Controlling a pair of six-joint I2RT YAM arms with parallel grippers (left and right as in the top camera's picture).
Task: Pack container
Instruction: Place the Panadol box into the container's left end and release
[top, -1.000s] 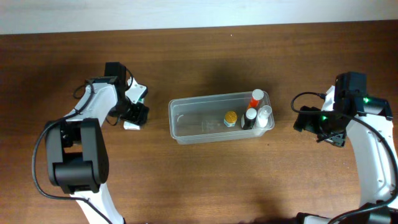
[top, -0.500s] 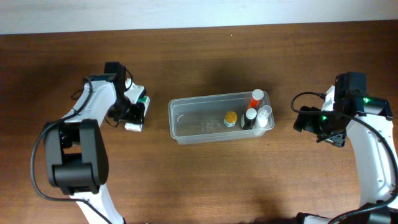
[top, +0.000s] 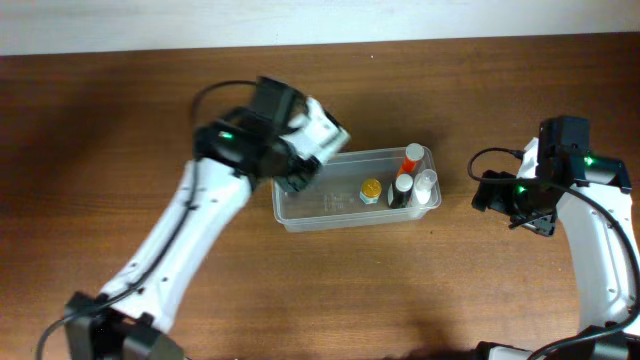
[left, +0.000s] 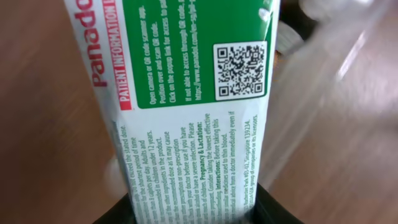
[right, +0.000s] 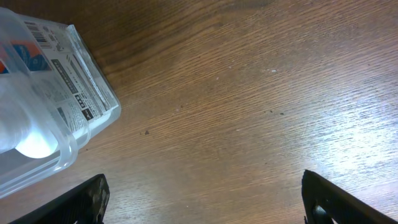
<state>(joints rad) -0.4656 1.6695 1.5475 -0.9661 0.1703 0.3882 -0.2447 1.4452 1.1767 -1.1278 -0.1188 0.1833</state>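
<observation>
- Only the left wrist view reads the box (left: 186, 93): white card, a green panel, a QR code, small print and red lettering. The left gripper (left: 194, 213) pinches its lower end between dark fingers.
- Overhead places that box above the 10 o'clock corner of the container (top: 320, 205), tilted.
- The container is a clear plastic tub with rounded corners, lying at the table's centre. Small bottles (top: 402, 188) stand at its 3 o'clock end.
- In the right wrist view the right gripper (right: 202, 196) is spread wide over bare wood. The container's corner sits at 10 o'clock, with a printed label showing through the wall.
- Overhead, that gripper sits at 3 o'clock from the container, apart from it.
- The table (top: 100, 150) is dark brown wood with visible grain. A pale strip runs along its 12 o'clock edge.
</observation>
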